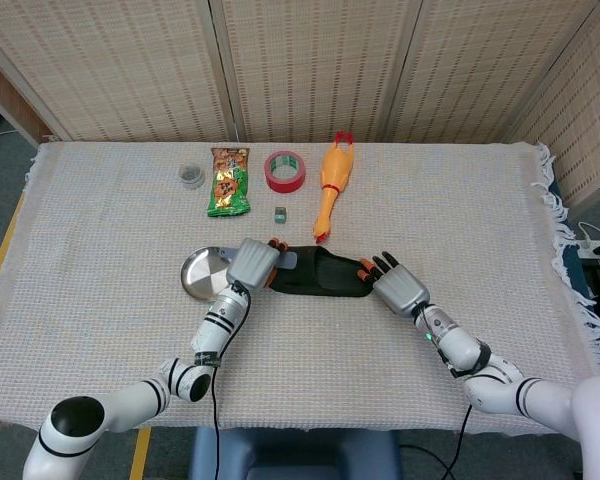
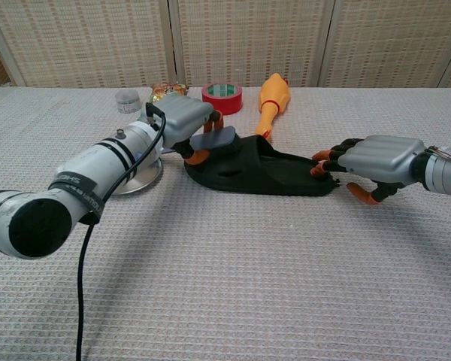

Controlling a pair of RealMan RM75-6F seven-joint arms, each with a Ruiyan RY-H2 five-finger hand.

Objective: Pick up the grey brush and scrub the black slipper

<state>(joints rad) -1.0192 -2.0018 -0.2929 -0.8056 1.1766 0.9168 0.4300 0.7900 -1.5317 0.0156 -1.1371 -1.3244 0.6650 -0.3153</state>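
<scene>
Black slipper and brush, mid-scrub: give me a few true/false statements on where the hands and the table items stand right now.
1. The left hand holds the grey brush at one end of the black slipper. True.
2. The right hand is raised well clear of the slipper. False: its fingertips rest at the slipper's other end.
3. The metal dish lies beside the slipper on the left hand's side. True.
4. The rubber chicken lies inside the red tape roll. False: it lies beside the roll, on the cloth.
5. The snack packet sits on the metal dish. False: it lies farther back, near the tape roll.
</scene>
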